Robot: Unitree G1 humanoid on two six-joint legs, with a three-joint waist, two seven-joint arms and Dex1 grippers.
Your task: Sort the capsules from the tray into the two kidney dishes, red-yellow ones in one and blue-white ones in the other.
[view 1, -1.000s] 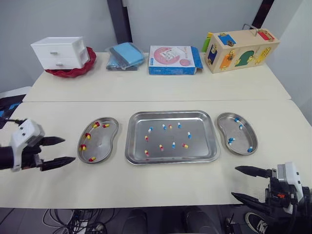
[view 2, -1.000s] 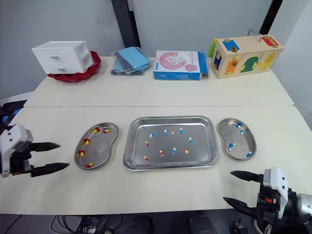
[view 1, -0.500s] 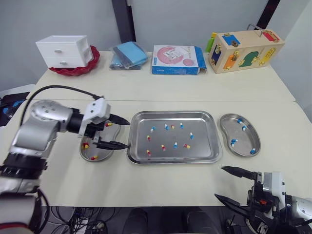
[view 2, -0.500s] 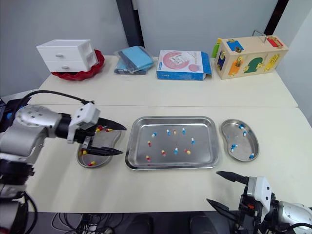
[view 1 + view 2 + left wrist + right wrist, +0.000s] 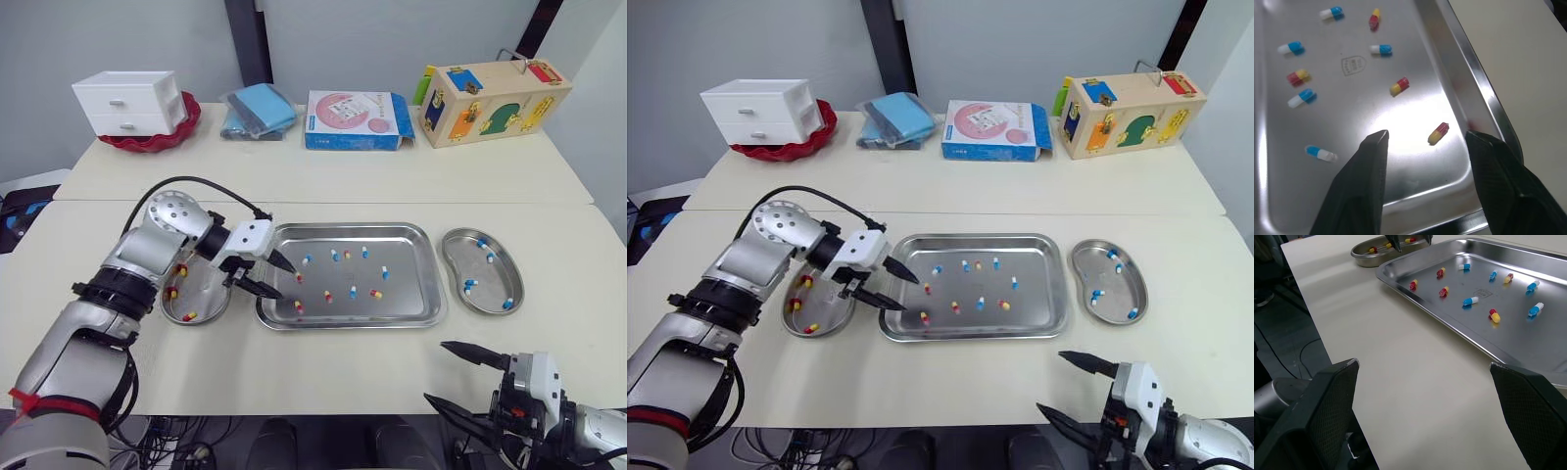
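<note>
Capsules (image 5: 352,292) are partly sorted — red-yellow ones lie in the left kidney dish (image 5: 206,294), blue-white ones in the right kidney dish (image 5: 490,279). About ten of both kinds are left in the tray (image 5: 343,228). Left gripper (image 5: 287,282) is half open, empty, straddling one red-yellow capsule (image 5: 1438,133) at the tray's left end; right gripper (image 5: 436,370) hangs released at the worktop (image 5: 343,362) edge.

Two cream tables (image 5: 313,181) are set edge to edge, seam running side to side. A pale grey wall (image 5: 127,39) is seen behind, split by a dark post (image 5: 243,39) and another strip (image 5: 539,27) at the right. Cables (image 5: 162,452) are strewn on the floor (image 5: 235,436) below.
</note>
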